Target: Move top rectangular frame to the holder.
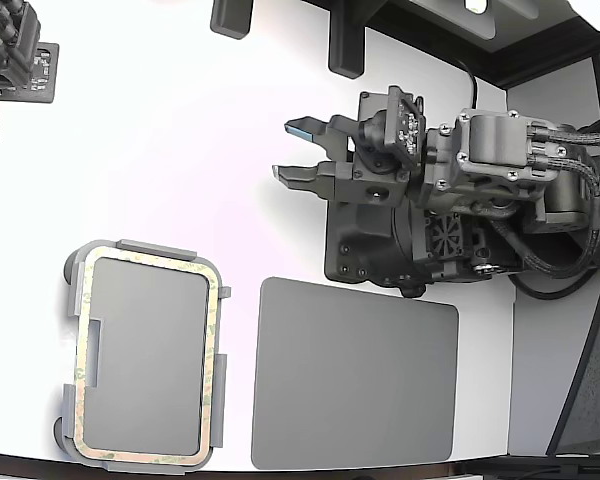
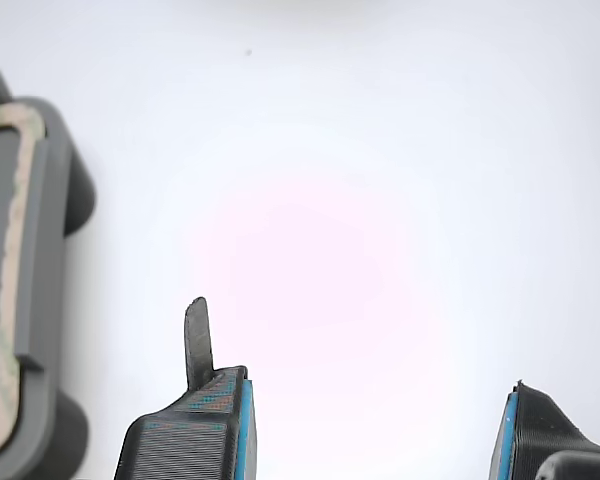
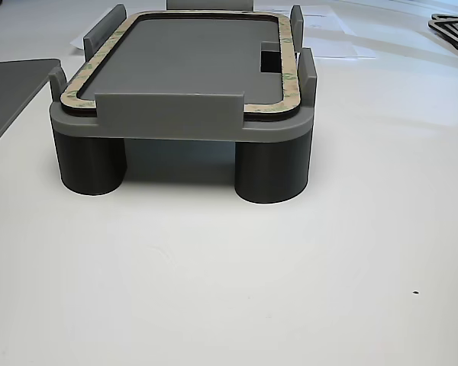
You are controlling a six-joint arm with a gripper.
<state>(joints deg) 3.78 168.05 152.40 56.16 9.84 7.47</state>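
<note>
— Where is the thin tan rectangular frame [image 1: 146, 361] with the greenish mottling?

— It lies flat inside the light grey plastic holder tray [image 1: 72, 300], between the raised edge tabs. The holder stands on round legs on the white table [image 1: 180, 150], at the exterior view's lower left.

— Which way does its long side run?

— In the exterior view, from top to bottom, parallel to the dark grey flat mat [image 1: 355, 373] just beside it on the right.

— And the black gripper [image 1: 298, 150]?

— It hangs over the bare table, well apart from the frame. Its jaws stand wide and hold nothing, pointing toward the exterior view's left.
</note>
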